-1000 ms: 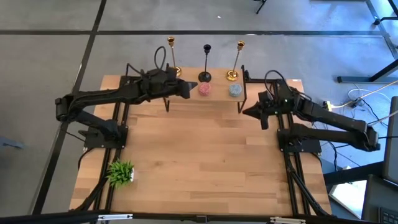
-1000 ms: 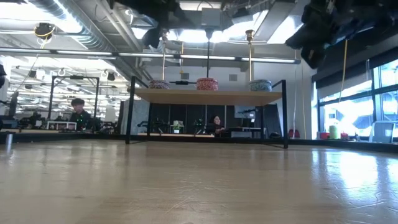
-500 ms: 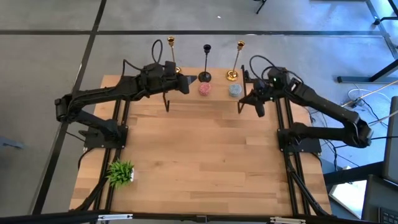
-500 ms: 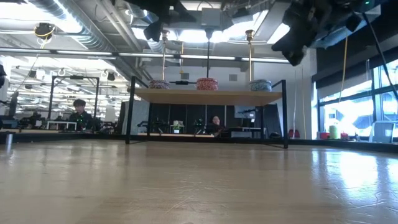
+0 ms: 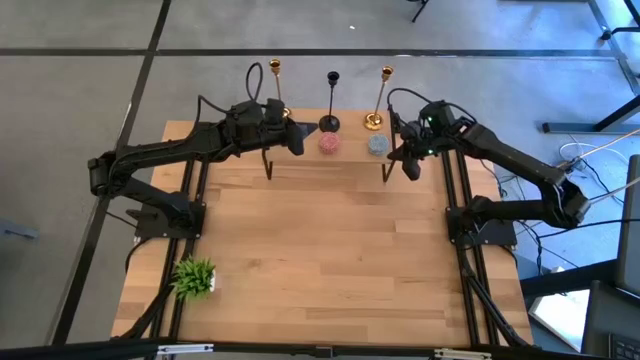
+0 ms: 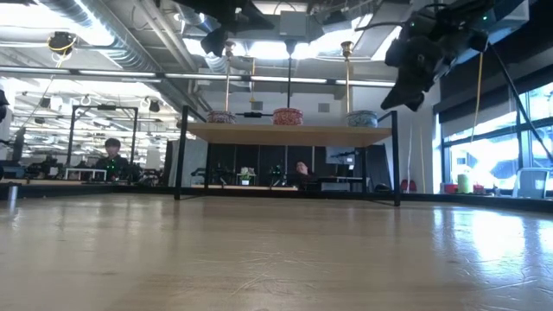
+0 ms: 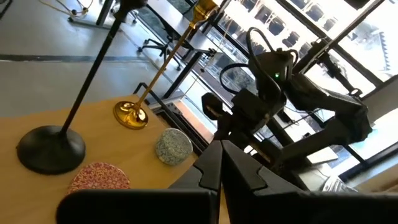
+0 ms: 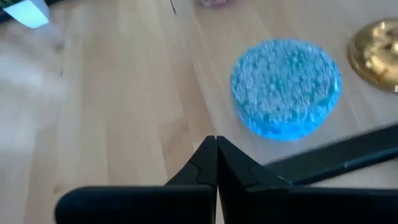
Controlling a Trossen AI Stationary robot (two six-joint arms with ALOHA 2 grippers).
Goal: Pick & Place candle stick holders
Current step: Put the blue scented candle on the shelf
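1. I see three candle stick holders standing upright in a row on the raised shelf [image 5: 350,163] at the far edge of the table [image 5: 320,260]: a left gold candlestick [image 5: 277,92], a black candlestick [image 5: 331,100] in the middle, and a right gold candlestick [image 5: 380,98].
2. Just in front of them on the shelf lie a pink disc [image 5: 329,143] and a blue disc [image 5: 377,144].
3. My left gripper [image 5: 296,139] hangs over the shelf's left part, near the left gold candlestick's base, fingers pressed together and holding nothing.
4. My right gripper [image 5: 409,168] hovers at the shelf's right end, just right of the blue disc, fingers likewise pinched together and empty.
5. In the right wrist view the blue disc [image 8: 285,89] sits just beyond the fingertips, the gold base beside it.
6. A small green plant [image 5: 194,277] stands at the table's near left, well apart.
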